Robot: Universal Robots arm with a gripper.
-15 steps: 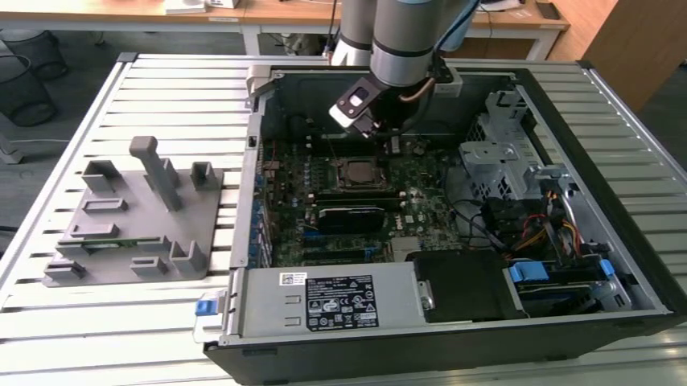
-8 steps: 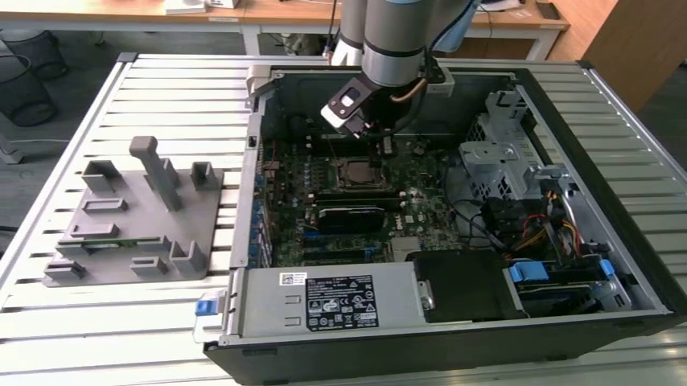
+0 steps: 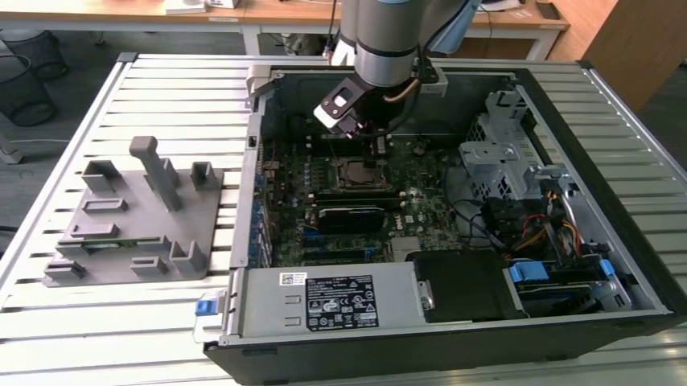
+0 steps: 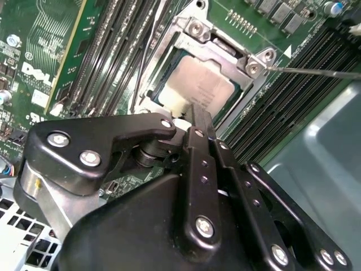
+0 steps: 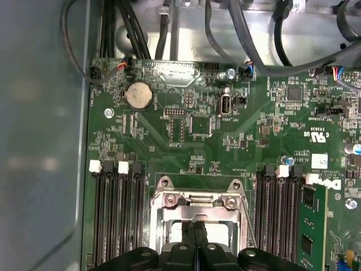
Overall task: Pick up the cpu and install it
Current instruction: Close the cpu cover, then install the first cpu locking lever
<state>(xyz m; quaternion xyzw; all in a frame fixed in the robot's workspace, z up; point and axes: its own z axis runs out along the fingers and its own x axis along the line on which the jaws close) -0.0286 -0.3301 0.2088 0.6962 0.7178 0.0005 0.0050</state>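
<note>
Pale slatted worktable (image 3: pixel 161 88), wooden desks (image 3: pixel 290 12) behind, black mesh bins (image 3: pixel 24 92) on grey floor (image 3: pixel 92 44).

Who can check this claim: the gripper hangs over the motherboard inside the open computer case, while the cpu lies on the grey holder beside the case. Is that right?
Not quite. The cpu sits in the socket frame on the motherboard, below the gripper, not on the grey holder; the second wrist view shows it. The rest holds.

The cpu (image 4: pixel 198 84) lay flat within the metal socket frame (image 4: pixel 194 29) on the green motherboard (image 4: pixel 34 39), square, its silver-grey top facing up, one corner hidden.
</note>
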